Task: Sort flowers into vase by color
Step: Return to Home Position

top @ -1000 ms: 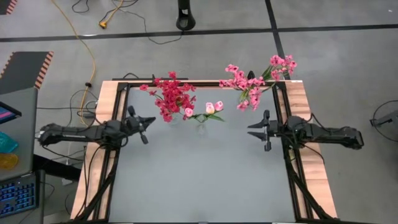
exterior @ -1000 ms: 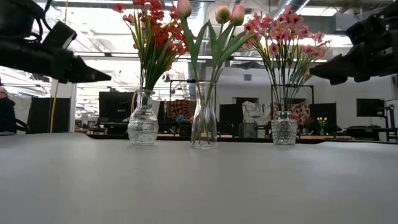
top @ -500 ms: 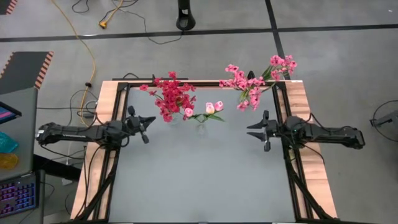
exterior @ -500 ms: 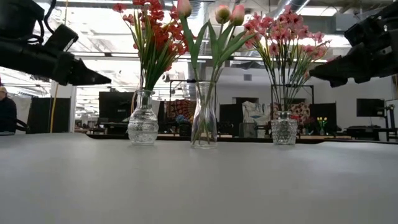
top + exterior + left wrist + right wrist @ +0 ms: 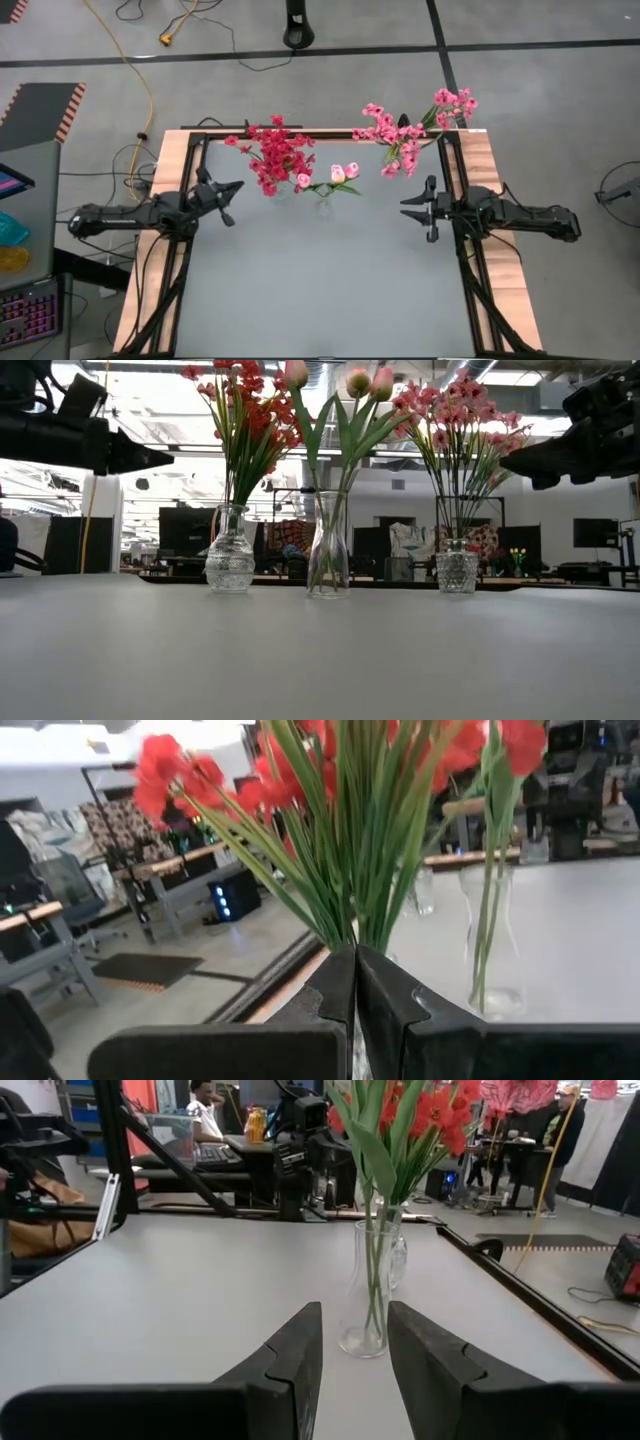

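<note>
Three clear glass vases stand in a row near the table's far edge. The left vase (image 5: 230,550) holds deep red clusters (image 5: 275,155). The middle vase (image 5: 328,545) holds pale pink tulip buds (image 5: 340,174). The right vase (image 5: 457,566) holds pink sprays (image 5: 410,132). My left gripper (image 5: 236,187) (image 5: 356,970) is shut and empty; it hovers left of the red flowers (image 5: 330,780), pointing at them. My right gripper (image 5: 404,208) (image 5: 354,1342) is open and empty. It hovers near the table's right side, level with the middle vase (image 5: 370,1290).
The grey tabletop (image 5: 320,280) in front of the vases lies bare. Dark frame rails (image 5: 462,270) run along the left and right sides of the table. Beyond the far edge there are desks, monitors and people (image 5: 205,1110) in the room.
My left gripper has risen a little. My right gripper has also risen a little. The vases and flowers have stayed put.
</note>
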{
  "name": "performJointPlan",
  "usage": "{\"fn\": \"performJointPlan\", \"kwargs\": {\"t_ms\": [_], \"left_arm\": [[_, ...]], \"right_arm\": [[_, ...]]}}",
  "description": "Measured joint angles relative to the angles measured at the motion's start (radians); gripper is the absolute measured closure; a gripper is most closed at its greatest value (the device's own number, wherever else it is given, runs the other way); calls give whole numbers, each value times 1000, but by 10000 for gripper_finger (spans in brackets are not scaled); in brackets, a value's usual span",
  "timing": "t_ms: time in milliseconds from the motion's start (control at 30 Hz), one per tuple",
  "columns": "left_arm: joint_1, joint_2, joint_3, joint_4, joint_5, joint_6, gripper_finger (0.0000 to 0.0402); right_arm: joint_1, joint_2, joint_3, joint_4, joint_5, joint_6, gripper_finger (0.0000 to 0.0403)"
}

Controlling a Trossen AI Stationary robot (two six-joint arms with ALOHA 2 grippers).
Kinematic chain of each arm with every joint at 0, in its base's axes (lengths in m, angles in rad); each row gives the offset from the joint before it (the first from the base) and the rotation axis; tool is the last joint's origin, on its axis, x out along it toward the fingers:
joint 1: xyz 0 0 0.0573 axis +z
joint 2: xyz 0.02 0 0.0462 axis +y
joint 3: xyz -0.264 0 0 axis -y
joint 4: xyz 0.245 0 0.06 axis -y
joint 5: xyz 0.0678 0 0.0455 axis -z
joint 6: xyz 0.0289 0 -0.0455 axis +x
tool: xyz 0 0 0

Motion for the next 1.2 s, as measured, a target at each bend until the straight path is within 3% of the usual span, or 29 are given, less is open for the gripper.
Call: {"fn": "performJointPlan", "kwargs": {"t_ms": [1200], "left_arm": [[0,-30,0,1,-67,-14,401]], "right_arm": [[0,0,0,0,2,-2,262]]}}
